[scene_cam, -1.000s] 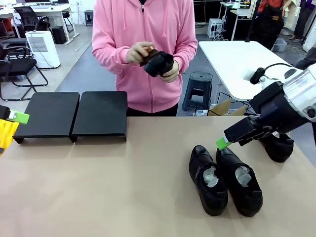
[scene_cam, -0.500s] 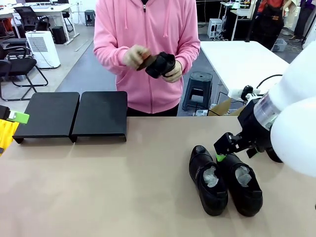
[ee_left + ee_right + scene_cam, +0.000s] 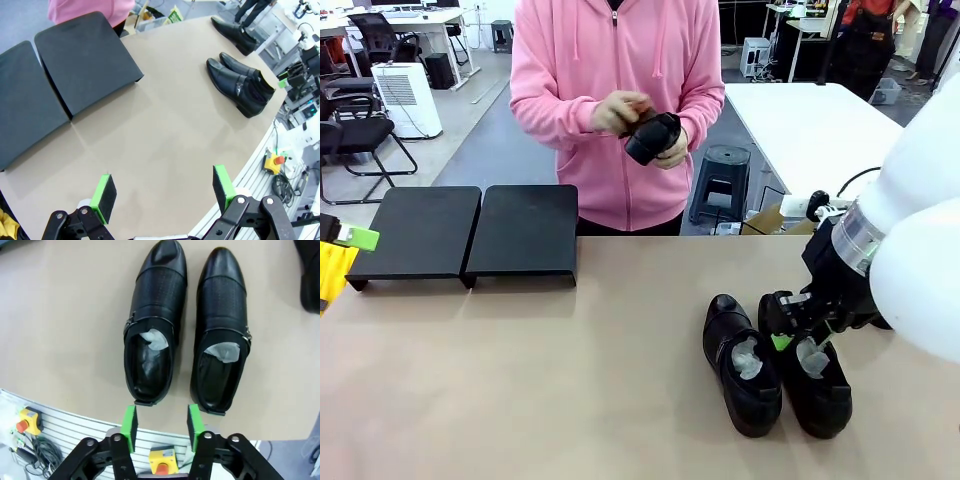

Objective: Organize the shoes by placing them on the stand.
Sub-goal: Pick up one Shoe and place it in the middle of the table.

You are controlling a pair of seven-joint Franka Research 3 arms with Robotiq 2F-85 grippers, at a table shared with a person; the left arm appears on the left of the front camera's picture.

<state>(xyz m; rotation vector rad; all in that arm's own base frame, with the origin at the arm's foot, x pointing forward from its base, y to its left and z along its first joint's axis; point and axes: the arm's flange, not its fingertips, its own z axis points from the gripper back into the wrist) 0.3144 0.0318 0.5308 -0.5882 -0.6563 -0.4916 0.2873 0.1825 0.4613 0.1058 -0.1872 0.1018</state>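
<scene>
Green pads (image 3: 130, 422) of the right gripper (image 3: 161, 412) stand part-spread, seemingly just behind one shoe's (image 3: 152, 325) heel.

White right arm (image 3: 920, 240); black tool (image 3: 162, 424), green pads (image 3: 130, 422); wrist ring (image 3: 857, 238) seemingly silver.

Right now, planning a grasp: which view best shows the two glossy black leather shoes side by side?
Right wrist view: both shoes whole, from above. Front: right gripper covers one toe. Left wrist: small, side-on.
</scene>
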